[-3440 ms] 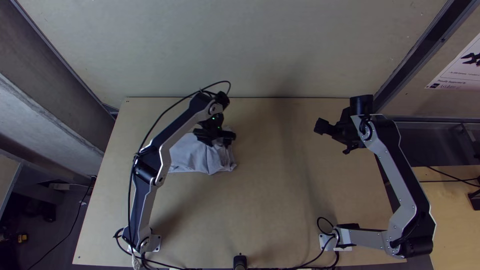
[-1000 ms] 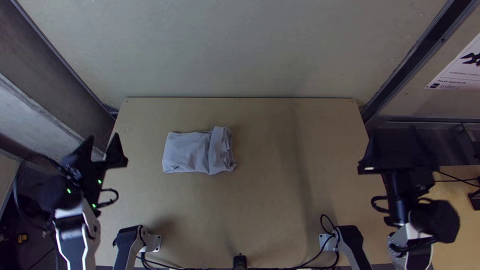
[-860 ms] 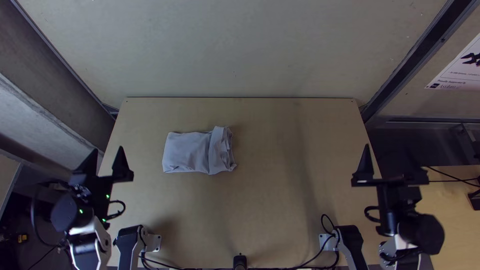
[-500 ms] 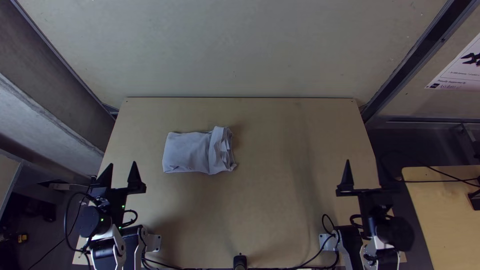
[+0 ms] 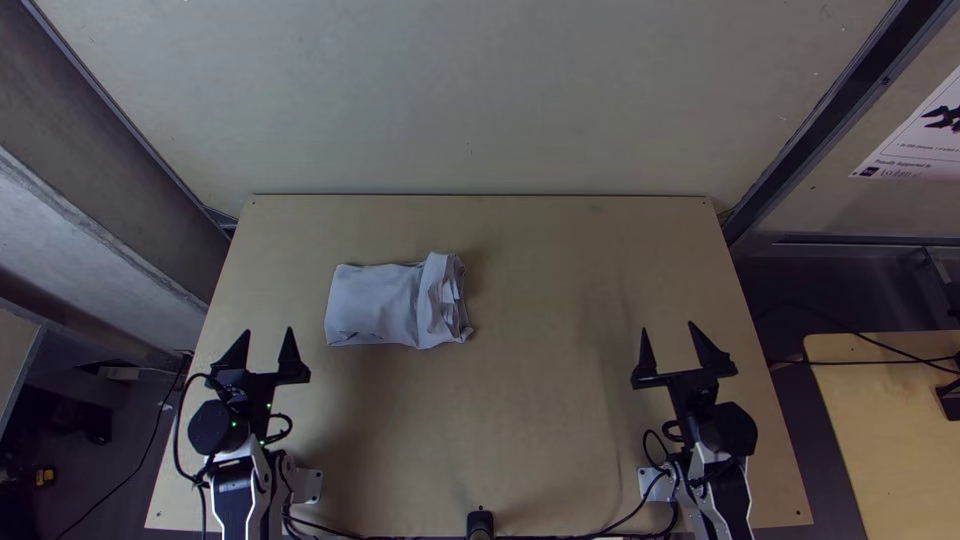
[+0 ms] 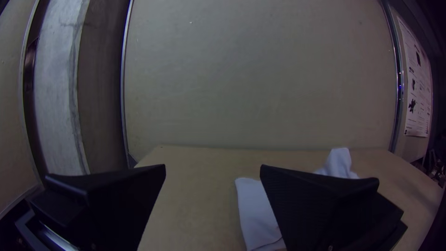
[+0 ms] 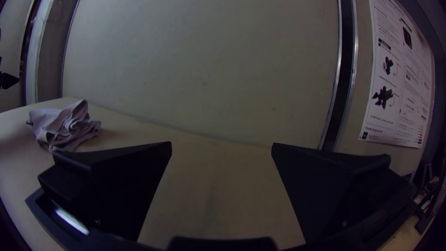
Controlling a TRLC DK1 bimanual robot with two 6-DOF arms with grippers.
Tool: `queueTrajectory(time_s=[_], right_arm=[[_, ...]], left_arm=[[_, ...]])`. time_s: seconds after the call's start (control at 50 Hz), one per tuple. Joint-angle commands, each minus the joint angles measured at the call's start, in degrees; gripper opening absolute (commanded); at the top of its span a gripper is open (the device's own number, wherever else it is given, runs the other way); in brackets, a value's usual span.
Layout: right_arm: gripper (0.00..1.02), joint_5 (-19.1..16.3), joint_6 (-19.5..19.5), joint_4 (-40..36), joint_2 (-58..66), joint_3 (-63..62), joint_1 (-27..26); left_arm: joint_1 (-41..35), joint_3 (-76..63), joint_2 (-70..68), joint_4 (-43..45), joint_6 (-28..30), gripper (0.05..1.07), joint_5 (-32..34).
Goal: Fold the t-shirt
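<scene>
- The left gripper (image 5: 268, 331) is hovering near the tabletop's left edge, its fingers standing wide apart.
- The right gripper (image 5: 668, 327) is hovering toward the right side, its fingers also standing apart.
- The t-shirt (image 5: 385, 305) is lying left of centre on the light wooden tabletop (image 5: 520, 420), beyond the left gripper and apart from both.
- Its long axis is running from side to side, roughly along the tabletop's far edge, with the thicker, layered end pointing right.
- It is looking pale grey and folded into a compact, roughly rectangular bundle: the left part is lying fairly smooth, while the right end is showing rumpled, stacked folds and a raised ridge.
</scene>
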Motion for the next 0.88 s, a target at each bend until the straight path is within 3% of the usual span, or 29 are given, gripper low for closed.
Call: queueTrajectory(time_s=[0.0, 0.86], right_arm=[[0.99, 0.7, 0.8, -1.0, -0.3, -1.1, 0.2], [0.99, 0.6, 1.3, -1.4, -0.2, -1.1, -0.3]], left_arm=[[0.0, -2.9, -0.7, 2.2, 0.3, 1.03, -0.2], [0.5, -3.1, -0.6, 2.2, -0.1, 1.03, -1.3]])
